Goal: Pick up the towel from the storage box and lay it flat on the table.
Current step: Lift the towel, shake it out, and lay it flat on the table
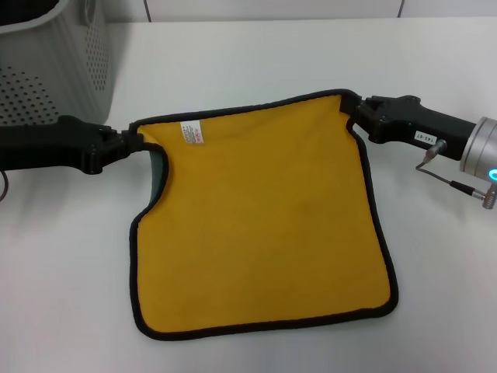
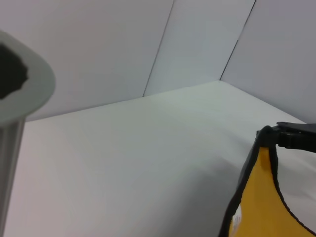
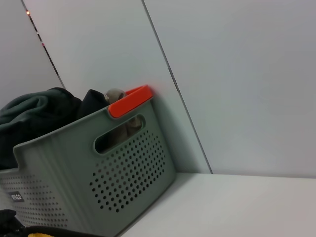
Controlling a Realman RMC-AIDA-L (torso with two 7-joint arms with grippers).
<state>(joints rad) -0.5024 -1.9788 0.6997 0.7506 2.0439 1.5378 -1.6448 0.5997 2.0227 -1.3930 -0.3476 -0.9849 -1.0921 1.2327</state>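
Note:
The yellow towel (image 1: 264, 225) with black edging lies spread on the white table (image 1: 256, 54), its white label (image 1: 192, 132) near the far edge. My left gripper (image 1: 132, 142) is shut on the far left corner, low over the tabletop. At the far right corner my right gripper (image 1: 351, 110) is shut on the cloth too. Just below the left corner the towel's edge is folded, showing a grey-green underside (image 1: 158, 175). The grey perforated storage box (image 1: 46, 70) stands at the far left, behind my left arm. The left wrist view shows the towel's edge (image 2: 266, 197) and the right gripper (image 2: 296, 136) beyond it.
Dark cloths (image 3: 39, 111) fill the storage box (image 3: 108, 173). A grey shape (image 2: 19, 94) sits close in the left wrist view. White wall panels rise behind the table.

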